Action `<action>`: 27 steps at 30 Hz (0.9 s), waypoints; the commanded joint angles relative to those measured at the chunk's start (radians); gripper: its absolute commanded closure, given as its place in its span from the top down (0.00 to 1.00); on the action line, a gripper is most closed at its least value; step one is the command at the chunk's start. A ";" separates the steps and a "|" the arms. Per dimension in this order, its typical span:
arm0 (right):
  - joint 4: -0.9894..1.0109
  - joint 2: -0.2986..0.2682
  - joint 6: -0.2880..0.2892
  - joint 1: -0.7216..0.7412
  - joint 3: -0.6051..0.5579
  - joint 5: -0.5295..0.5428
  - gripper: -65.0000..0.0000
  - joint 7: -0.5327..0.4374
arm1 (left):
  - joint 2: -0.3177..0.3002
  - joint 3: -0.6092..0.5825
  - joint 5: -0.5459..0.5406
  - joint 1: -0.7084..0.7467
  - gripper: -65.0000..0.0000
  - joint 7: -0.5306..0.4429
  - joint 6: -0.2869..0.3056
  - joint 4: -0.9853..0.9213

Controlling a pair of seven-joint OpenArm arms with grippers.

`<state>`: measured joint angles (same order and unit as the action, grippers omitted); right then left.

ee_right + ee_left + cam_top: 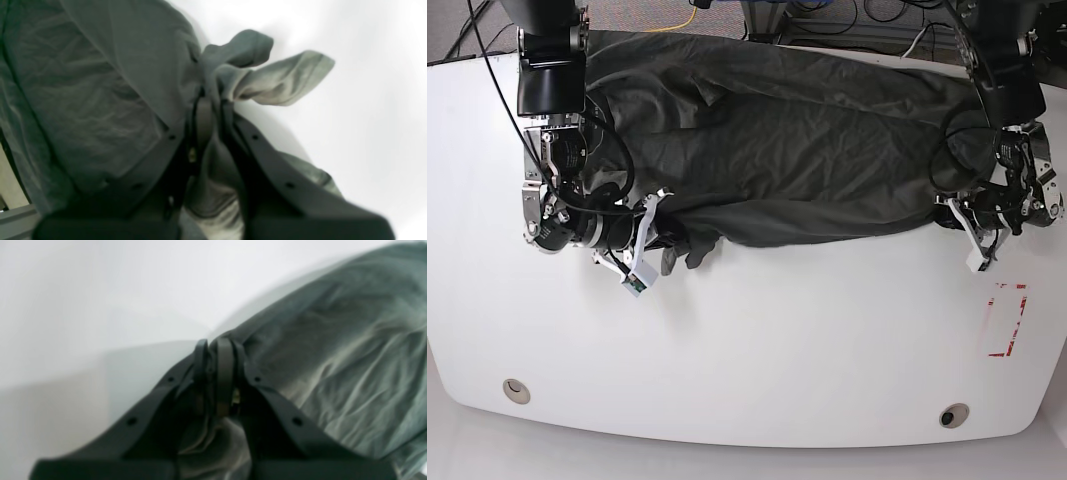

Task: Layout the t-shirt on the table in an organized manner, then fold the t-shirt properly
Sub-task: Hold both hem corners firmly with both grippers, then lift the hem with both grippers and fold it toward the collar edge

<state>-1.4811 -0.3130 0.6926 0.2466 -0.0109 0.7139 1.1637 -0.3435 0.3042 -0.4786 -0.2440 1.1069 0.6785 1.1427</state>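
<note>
The dark grey-green t-shirt (787,150) lies stretched sideways across the far half of the white table (777,350), wrinkled. In the base view my left gripper (944,208) sits at the shirt's right end, and in its wrist view the left gripper (215,350) is shut with a fold of the t-shirt (350,356) pinched between its fingers. My right gripper (672,243) is at the shirt's near left corner. Its wrist view shows the right gripper (210,100) shut on the t-shirt (100,83), with a bunched flap of cloth (280,80) sticking out past the fingertips.
A red tape rectangle (1007,320) marks the table at the near right. Two round grommet holes (515,389) (948,414) sit close to the front edge. Cables (677,15) lie on the floor behind the table. The shirt's far edge hangs at the table's back edge.
</note>
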 commanded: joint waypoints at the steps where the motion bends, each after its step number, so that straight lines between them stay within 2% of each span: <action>1: -0.022 -0.012 0.006 0.024 0.007 0.019 0.01 -0.017 | -0.019 0.013 -0.019 -0.024 0.01 -0.020 0.002 0.110; 10: -0.071 -0.015 0.006 0.026 0.032 0.019 0.01 -0.017 | 0.008 0.140 -0.019 0.005 0.01 -0.015 0.002 0.299; 14: -0.125 -0.019 0.006 0.026 0.042 0.019 0.01 -0.015 | 0.010 0.149 -0.019 0.007 0.02 -0.014 0.002 0.331; 22: -0.204 -0.071 0.006 0.017 0.042 0.019 0.01 0.017 | 0.008 0.152 -0.019 0.041 0.02 0.014 0.004 0.382; 27: -0.263 -0.101 0.006 -0.040 0.044 0.019 0.01 0.017 | 0.008 0.152 -0.019 0.077 0.02 0.014 0.004 0.426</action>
<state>-1.7054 -0.3908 0.6930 0.2062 0.0254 0.7223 1.1965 -0.3164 0.4511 -0.4873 -0.1608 1.1366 0.6819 1.5333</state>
